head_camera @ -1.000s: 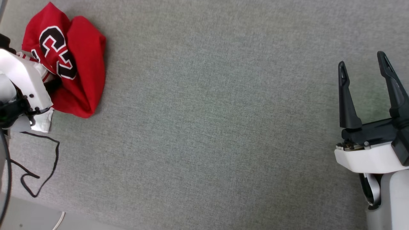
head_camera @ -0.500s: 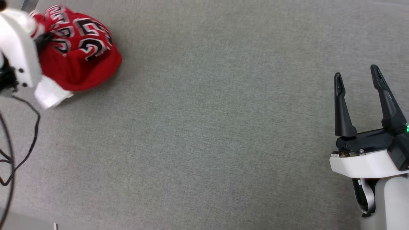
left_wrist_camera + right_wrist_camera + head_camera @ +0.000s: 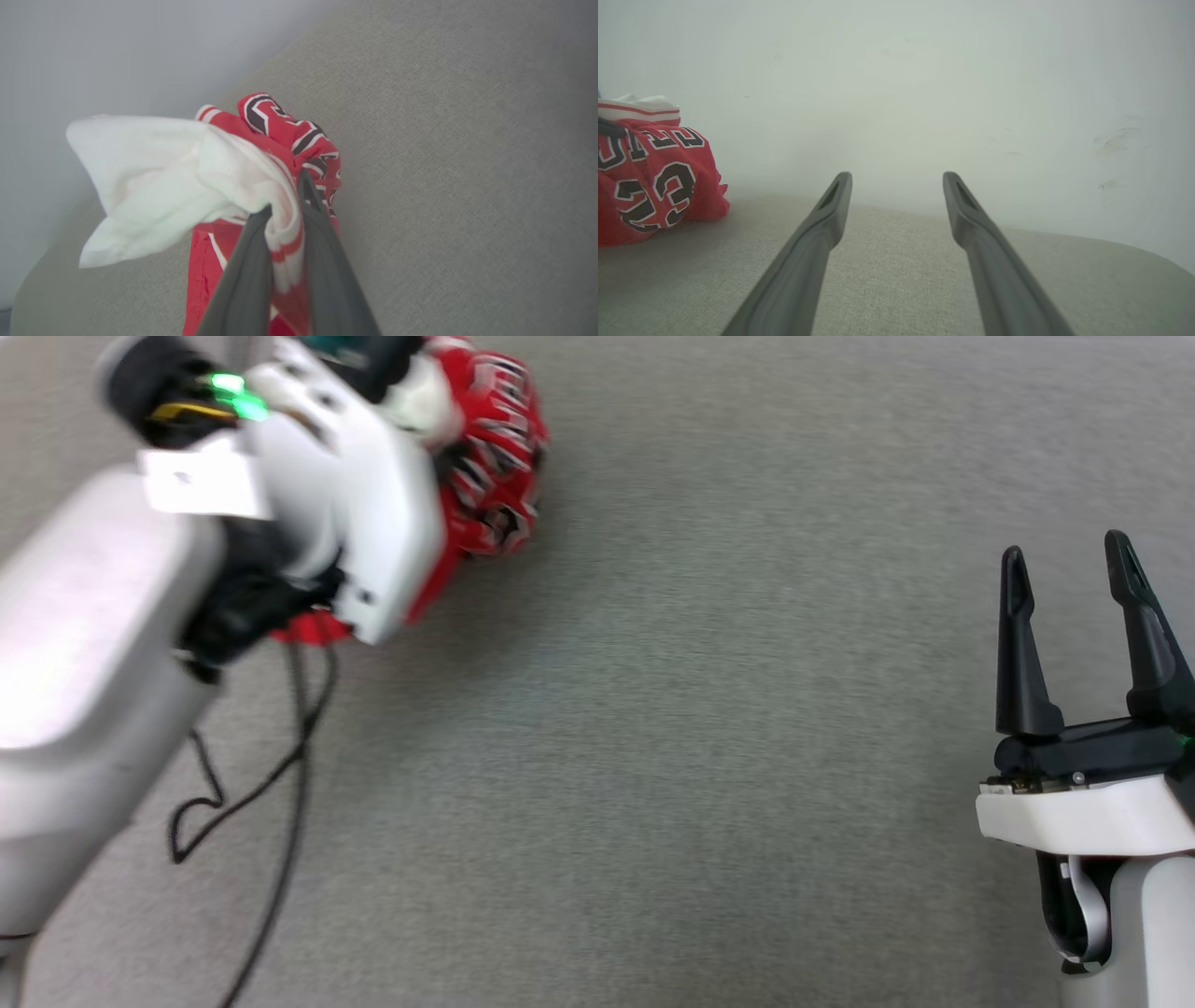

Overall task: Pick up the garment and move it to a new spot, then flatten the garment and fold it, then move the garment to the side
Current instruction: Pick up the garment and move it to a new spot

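The garment is a bunched red jersey with black-and-white lettering, hanging at the upper left of the head view, partly behind my left arm's white wrist. In the left wrist view my left gripper is shut on the garment's red-and-white striped trim, and a white sleeve flares out to the left of the fingers. The jersey's lower folds touch the grey surface in the right wrist view, where the garment shows at far left. My right gripper stands open over bare cloth at the right, holding nothing.
A grey fabric-covered table spreads under both arms. A black cable trails from the left arm across the table's left part. A pale wall rises behind the table's far edge.
My left arm has swung up and to the right into the head view, carrying the bunched garment off its earlier spot at the far left. The right gripper has stayed open and risen a little.
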You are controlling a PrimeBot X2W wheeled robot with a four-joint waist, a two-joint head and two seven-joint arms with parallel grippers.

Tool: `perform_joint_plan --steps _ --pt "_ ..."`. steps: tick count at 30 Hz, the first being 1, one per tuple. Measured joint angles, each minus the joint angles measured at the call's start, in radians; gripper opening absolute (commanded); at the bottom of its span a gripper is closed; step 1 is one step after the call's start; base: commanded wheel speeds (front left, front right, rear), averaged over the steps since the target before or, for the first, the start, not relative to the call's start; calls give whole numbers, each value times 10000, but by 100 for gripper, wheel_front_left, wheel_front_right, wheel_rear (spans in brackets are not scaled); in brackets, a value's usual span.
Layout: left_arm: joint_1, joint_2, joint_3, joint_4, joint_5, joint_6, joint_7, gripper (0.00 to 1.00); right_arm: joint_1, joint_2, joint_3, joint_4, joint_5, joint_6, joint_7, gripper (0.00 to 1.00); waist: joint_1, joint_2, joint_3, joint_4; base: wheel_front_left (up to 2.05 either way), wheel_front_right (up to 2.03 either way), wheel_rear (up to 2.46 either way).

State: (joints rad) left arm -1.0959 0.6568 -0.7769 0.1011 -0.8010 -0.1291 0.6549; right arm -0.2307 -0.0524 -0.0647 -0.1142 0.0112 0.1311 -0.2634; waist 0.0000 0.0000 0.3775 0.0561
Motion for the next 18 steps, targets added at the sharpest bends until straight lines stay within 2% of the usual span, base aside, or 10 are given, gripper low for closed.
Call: perform_joint_plan --steps 7,14,18 --pt "-707 -1162 -1988 58 401 0 4 0 -76 2 -117 21 420 0 0 100 0 0 175 -976 0 0 0" --pt "-1366 -2686 -4270 773 263 0 -529 0 -95 4 -140 52 694 0 0 100 0 0 402 -1739 0 0 0" --pt "-1448 -3563 -4934 1342 184 0 -775 0 -103 4 -165 35 756 0 0 100 0 0 542 -1977 0 0 0"
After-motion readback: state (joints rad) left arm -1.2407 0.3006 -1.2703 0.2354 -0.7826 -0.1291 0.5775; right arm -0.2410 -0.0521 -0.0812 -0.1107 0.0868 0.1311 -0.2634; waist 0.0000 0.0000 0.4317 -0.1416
